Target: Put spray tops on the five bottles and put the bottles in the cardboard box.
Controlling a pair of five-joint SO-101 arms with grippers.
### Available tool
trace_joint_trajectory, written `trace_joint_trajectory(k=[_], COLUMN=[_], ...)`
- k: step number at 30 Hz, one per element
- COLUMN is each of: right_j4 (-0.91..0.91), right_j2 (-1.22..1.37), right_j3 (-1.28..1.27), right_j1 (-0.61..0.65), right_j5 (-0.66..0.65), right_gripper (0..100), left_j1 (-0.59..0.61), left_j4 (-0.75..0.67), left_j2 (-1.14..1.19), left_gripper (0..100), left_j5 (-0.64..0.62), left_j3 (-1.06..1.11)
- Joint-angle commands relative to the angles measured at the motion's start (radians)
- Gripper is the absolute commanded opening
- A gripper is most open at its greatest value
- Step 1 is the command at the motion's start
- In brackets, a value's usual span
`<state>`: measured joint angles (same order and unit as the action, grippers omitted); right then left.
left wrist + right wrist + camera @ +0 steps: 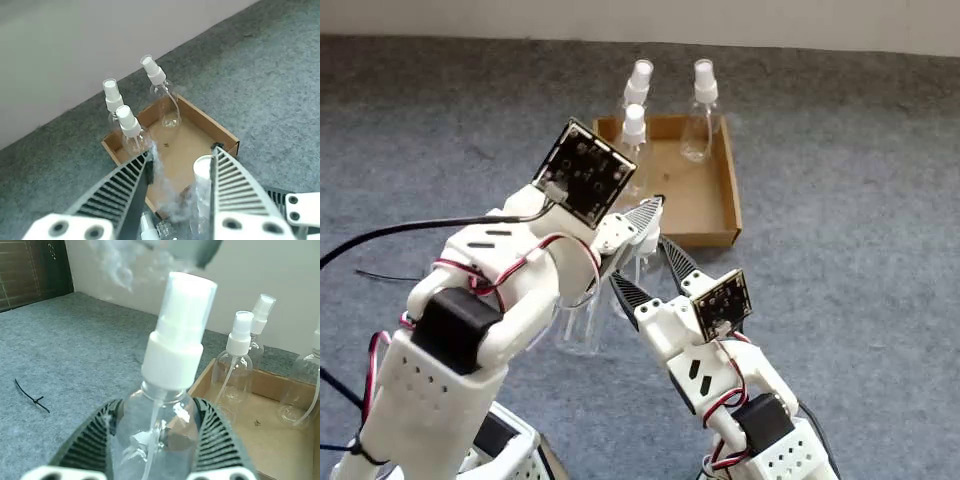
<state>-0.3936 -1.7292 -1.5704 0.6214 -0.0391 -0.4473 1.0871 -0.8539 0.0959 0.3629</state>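
At the far left of the high view a black cable [380,236] trails over the grey carpeted desk [840,300] to the left arm [480,320], which fills the lower left with its wrist near the middle of the frame. Just right of that arm a loose bottle [582,322], clear, lies on its side on the desk, partly hidden by the arm; whether it wears a top cannot be told. At the centre the left pincer [184,150] hangs with its two ribbed fingers spread wide, and a white spray top [180,335] sits in the gap, close beside one finger. That top is on the held bottle [160,440], clear and upright, which the right pincer [653,278] pinches by the body, one black finger on either side, just in front of the box's near wall. The right arm [720,370] rises from the lower middle. In the upper middle lies the cardboard box [730,200], shallow and open. The front bottle [634,140] stands in its upper left corner. The rear bottle [639,82] is just behind it, and I cannot tell whether that one is inside the back wall. The right-hand bottle [703,110] stands in the upper right corner. All three carry white tops.
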Motion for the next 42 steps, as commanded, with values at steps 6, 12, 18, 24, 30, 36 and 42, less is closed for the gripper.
trace_joint_trajectory(k=[6,12,18,24,30,36,42], right_j4=[-0.005,-0.019,-0.03,-0.041,-0.091,-0.09,0.059], right_j2=[-0.016,-0.016,-0.016,-0.016,-0.012,-0.004,0.219], right_j3=[0.021,0.021,0.021,0.027,0.036,0.148,0.3], right_j1=[-0.015,-0.016,-0.016,-0.016,-0.131,-0.197,-0.217], right_j5=[0.009,0.009,0.009,0.006,0.005,-0.002,-0.199], right_gripper=[0.4,0.4,0.4,0.4,0.4,0.4,0.4], left_j1=[0.013,0.01,0.01,0.018,0.108,0.311,0.53], left_j4=[-0.017,-0.017,-0.018,0.002,0.121,0.084,-0.112], left_j2=[-0.002,-0.101,-0.099,-0.102,-0.102,-0.102,-0.102], left_gripper=[17,17,17,17,17,17,17], left_j5=[0.06,0.06,0.06,0.06,0.06,0.06,0.057], left_j3=[0.048,0.15,0.2,0.035,-0.088,0.073,0.354])
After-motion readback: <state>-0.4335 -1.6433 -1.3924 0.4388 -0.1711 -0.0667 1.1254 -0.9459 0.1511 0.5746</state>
